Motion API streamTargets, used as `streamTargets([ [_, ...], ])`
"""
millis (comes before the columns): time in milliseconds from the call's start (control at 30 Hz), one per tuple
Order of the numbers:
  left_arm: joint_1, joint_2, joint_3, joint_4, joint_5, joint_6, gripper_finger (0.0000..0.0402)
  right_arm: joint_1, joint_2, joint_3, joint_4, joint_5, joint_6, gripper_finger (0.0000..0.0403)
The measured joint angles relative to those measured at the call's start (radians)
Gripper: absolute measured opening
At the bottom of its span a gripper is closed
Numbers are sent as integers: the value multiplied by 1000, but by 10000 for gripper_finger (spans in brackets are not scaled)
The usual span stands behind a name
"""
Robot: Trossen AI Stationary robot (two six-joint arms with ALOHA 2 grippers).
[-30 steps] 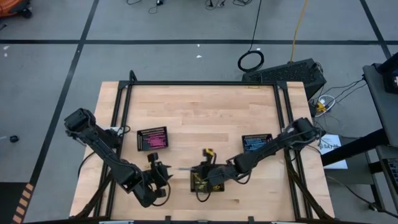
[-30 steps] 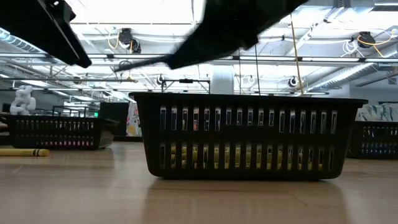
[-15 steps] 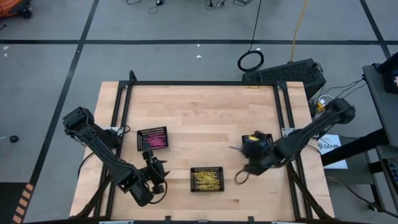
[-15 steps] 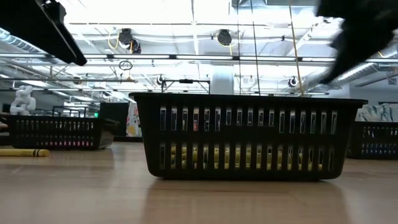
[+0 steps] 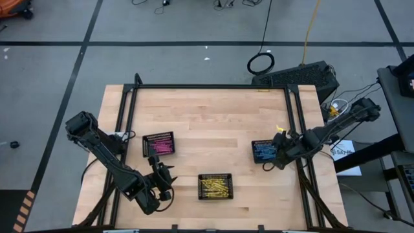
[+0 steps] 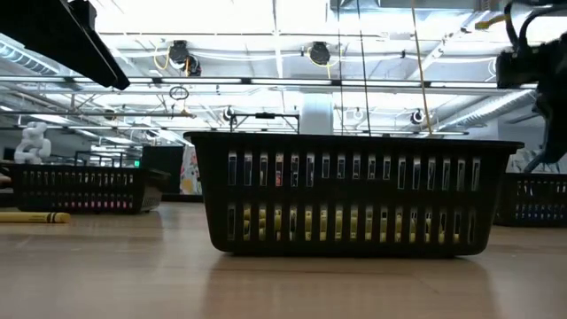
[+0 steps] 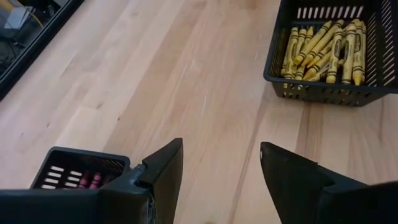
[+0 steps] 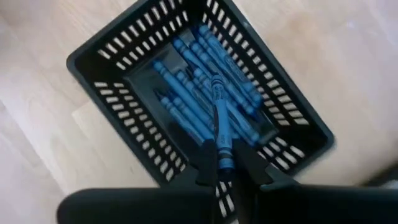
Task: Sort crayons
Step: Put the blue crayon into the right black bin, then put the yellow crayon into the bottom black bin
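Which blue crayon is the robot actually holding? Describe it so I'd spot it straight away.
Start at the wooden table and find the black tray of blue crayons near its right edge. The right gripper hangs just above that tray, shut on one blue crayon. Unlike the others lying flat in the tray, this one is pinched by its end between the dark fingers.
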Motion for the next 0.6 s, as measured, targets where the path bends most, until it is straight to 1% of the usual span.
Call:
streamTargets([
  [100, 0, 0, 0, 0, -4, 0, 215, -29, -18, -48, 72, 1, -40, 9],
  [233, 0, 0, 0, 0, -4, 0, 215, -61, -15, -60, 104, 25, -97, 33],
  [333, 0, 0, 0, 0, -4, -4, 215, -77, -14, -59, 113, 51, -118, 56],
  [467, 0, 0, 0, 0, -4, -5, 215, -91, -14, -59, 111, 49, -138, 89],
  [600, 0, 0, 0, 0, -4, -5, 215, -99, -18, -37, 61, 47, -140, 117],
])
